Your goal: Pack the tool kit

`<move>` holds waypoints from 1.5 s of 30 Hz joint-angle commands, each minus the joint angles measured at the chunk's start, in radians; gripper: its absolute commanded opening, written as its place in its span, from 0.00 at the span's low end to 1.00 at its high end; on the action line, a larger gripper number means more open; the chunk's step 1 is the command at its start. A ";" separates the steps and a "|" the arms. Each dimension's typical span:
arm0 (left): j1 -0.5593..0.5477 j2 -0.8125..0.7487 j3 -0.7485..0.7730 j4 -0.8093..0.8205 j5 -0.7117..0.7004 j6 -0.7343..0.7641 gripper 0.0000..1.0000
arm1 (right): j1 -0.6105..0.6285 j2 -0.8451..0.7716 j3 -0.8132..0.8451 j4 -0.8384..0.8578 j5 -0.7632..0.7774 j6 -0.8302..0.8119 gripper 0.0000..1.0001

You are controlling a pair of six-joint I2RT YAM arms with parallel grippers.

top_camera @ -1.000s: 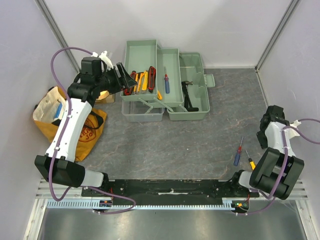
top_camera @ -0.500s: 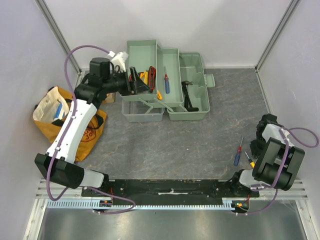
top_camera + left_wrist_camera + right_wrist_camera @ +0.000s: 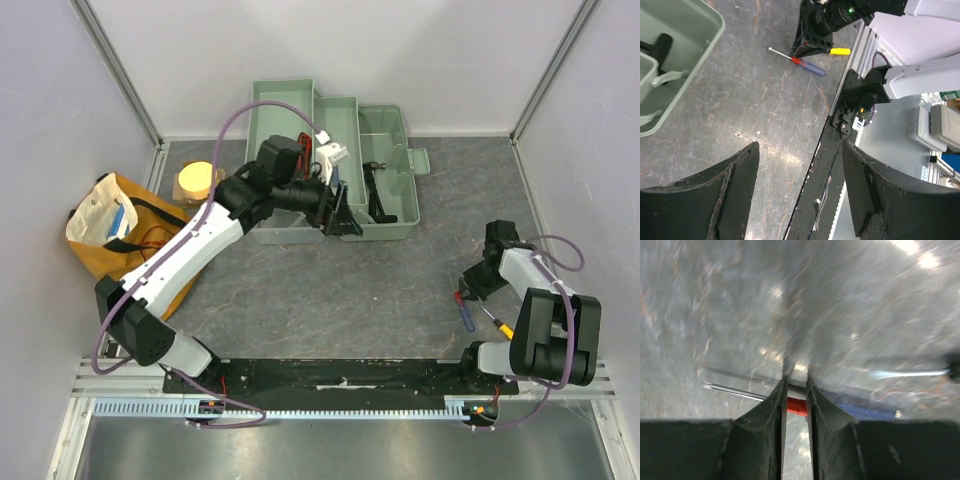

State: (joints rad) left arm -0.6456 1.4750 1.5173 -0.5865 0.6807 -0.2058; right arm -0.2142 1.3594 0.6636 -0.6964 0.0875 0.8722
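Toolbox (image 3: 390, 130) sits open at the far middle of the table (image 3: 330, 290), its trays fanned out to the left; we see a black-handled tool (image 3: 380, 200) in its right bin. Our left gripper (image 3: 340, 218) hangs over the box's near edge, jaws wide apart. Well apart, near the right arm's base, a blue screwdriver (image 3: 467, 314) lies on the table with a yellow screwdriver (image 3: 499, 324) just beside it. Our right gripper (image 3: 464, 292) is down over the blue one's red collar, jaws nearly together with only a slit between them. A bag (image 3: 95, 230) lies at the left.
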 commanded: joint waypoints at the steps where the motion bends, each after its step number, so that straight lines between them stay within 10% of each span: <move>1: -0.055 0.056 -0.017 0.056 -0.003 0.065 0.72 | 0.076 0.064 -0.076 0.024 -0.141 -0.011 0.26; 7: -0.153 0.149 -0.022 0.073 -0.107 0.109 0.72 | 0.102 0.055 -0.012 0.018 -0.209 -0.151 0.22; 19: -0.324 0.323 -0.049 0.230 -0.178 0.423 0.77 | 0.095 -0.072 0.174 -0.141 0.136 0.034 0.39; 45: -0.562 0.829 0.130 0.634 -0.191 1.086 0.72 | -0.106 -0.080 0.343 -0.298 0.034 -0.078 0.42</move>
State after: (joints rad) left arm -1.1873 2.2658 1.6020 -0.0181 0.4995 0.7601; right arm -0.3172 1.2823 0.9562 -0.9668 0.1268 0.8158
